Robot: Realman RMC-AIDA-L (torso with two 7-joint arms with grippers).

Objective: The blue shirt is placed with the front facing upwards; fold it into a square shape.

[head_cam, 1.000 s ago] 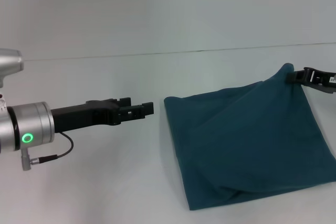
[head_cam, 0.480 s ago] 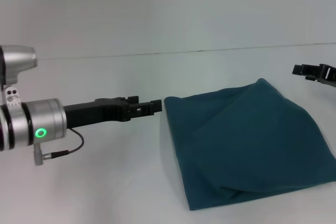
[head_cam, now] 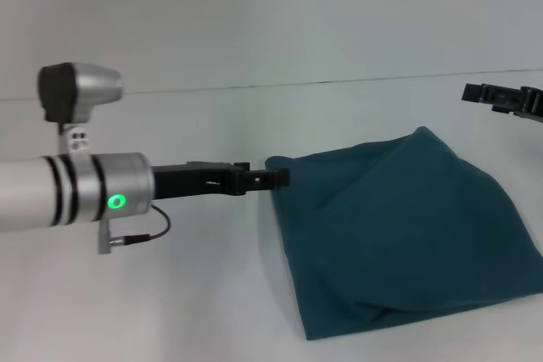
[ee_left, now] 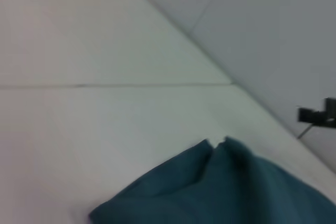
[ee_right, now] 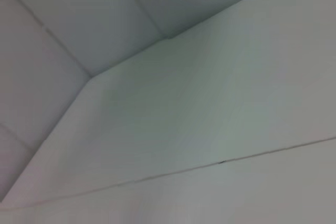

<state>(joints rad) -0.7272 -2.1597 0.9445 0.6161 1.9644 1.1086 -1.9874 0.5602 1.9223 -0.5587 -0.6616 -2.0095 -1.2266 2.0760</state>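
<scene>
Left gripper (head_cam: pixel 273 178) sits at the shirt's far-left corner, its tip touching or just beside the cloth edge, and I cannot tell from the head view whether the fingers are apart or closed; the left wrist view shows none of them. I read the right gripper (head_cam: pixel 477 93) as clear of the work, up and to the far right, well apart from the cloth; it holds nothing that I can see, but I cannot tell how its fingers stand either. As for progress, I judge the shirt (head_cam: pixel 399 235) mostly folded: it lies on the tabletop (head_cam: pixel 195 294) right of centre as a rough four-sided bundle, plain side up, with no sleeves, collar or print showing. What looks unfinished is the shape. A diagonal flap crosses the top layer, the far corner rises to a soft point, and the near edge bulges and curves where layers overlap, so it is more a lopsided diamond than a square. I would expect some tidying of corners still to do. On room, I have plenty of bare tabletop to the left and in front of the bundle, and some behind it up to the seam line. The shirt's right edge runs out to the border of my head view, so I cannot see what margin remains there. In the left wrist view the shirt (ee_left: pixel 220 187) shows two small corner tips side by side.
</scene>
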